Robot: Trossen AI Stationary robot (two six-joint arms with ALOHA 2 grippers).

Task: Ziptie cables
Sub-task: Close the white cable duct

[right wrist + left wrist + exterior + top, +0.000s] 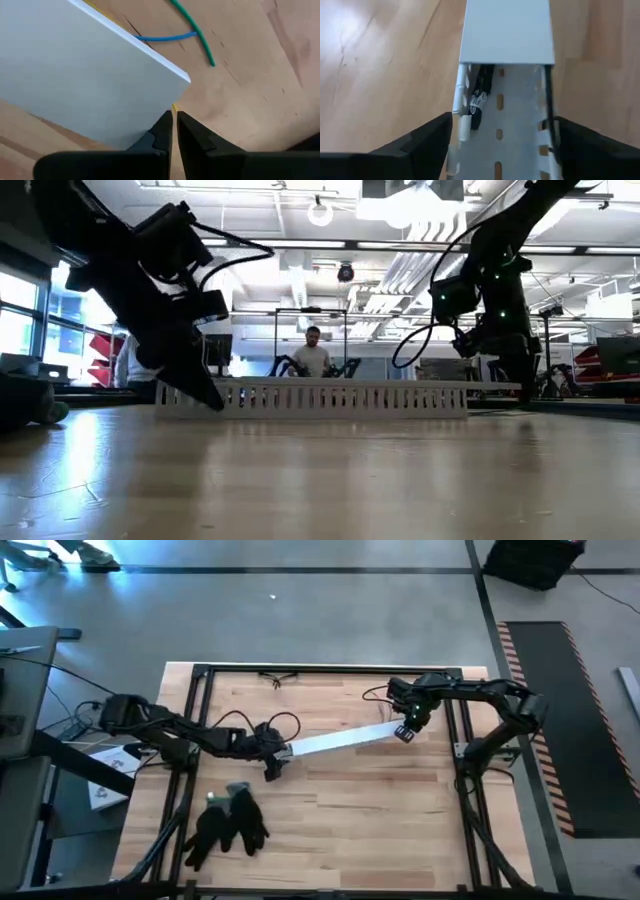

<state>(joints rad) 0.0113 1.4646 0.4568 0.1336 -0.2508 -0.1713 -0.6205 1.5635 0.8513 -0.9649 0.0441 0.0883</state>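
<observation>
A long white slotted channel (340, 740) lies slantwise on the wooden table, a flat cover (507, 35) over most of it. In its uncovered left end lie black and white cables (479, 97). My left gripper (275, 758) is at that end. My right gripper (405, 732) is at the channel's right end (90, 75), shut at the cover's corner, where a thin yellow cable (174, 106) comes out. A green cable (197, 30) and a blue one (165, 36) come out from under that end and lie on the wood. My left gripper has the channel's open left end between its two fingers, one finger (432, 137) against each side wall (457, 100). The fingers come from the table's left and lie along the channel, which rests flat on the table. My right gripper pinches the yellow cable (173, 108) at its fingertips, right where it leaves the channel's end. The fingers slant down toward the table; the rest of the cable is hidden under the cover.
A pair of black gloves (230, 825) lies near the table's front left. Black cords (262, 725) loop behind my left gripper. A black frame (330, 670) runs along the table's edges. Beyond the table, a person (313, 352) sits in the room.
</observation>
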